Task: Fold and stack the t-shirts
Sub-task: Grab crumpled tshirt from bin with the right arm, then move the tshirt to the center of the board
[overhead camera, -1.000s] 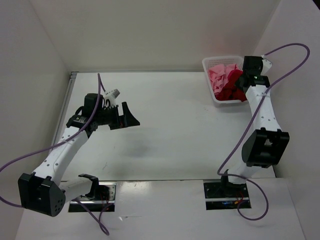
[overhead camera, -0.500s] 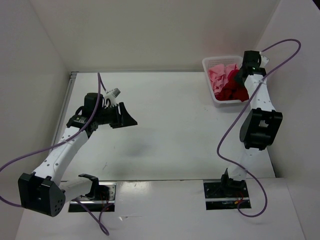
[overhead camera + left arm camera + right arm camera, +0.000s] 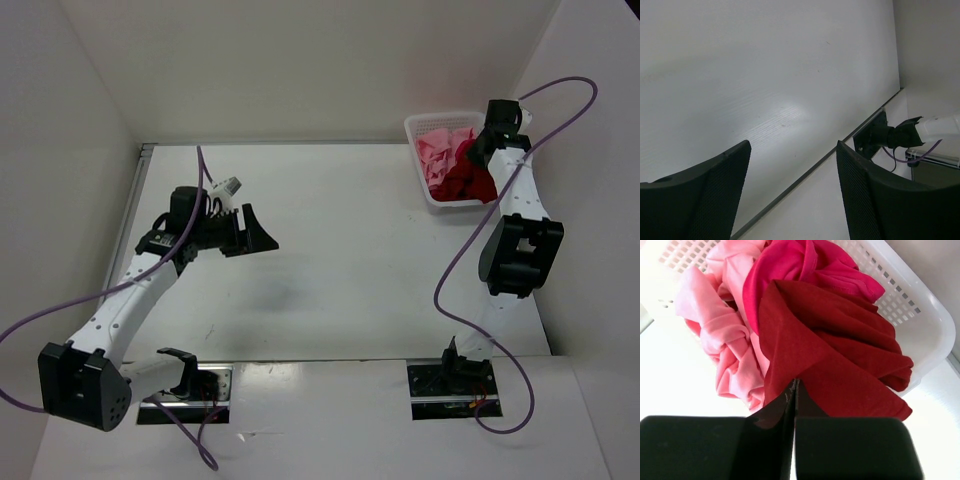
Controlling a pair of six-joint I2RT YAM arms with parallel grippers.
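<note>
Three t-shirts lie crumpled in a white mesh basket (image 3: 425, 122) at the back right: a dark red t-shirt (image 3: 840, 340) on top toward the near side, a magenta-pink t-shirt (image 3: 790, 265) behind it, and a salmon pink t-shirt (image 3: 725, 335) at the left. My right gripper (image 3: 796, 382) reaches into the basket (image 3: 920, 305), shut, and the dark red cloth lies loose beneath its tips. From above, the right gripper (image 3: 478, 152) sits over the red pile (image 3: 465, 182). My left gripper (image 3: 262, 240) hovers open above the left of the table, with nothing between its fingers (image 3: 715, 185).
White walls close in the table at the back, left and right. The basket stands near the right wall. A dark seam (image 3: 815, 165) marks the table's near edge, and the right arm's base mount (image 3: 875, 137) shows beyond it. Purple cables loop from both arms.
The right arm has drawn its elbow in and moved its wrist deeper over the basket; its jaws now stand shut at the dark red cloth. The left arm has barely moved.
</note>
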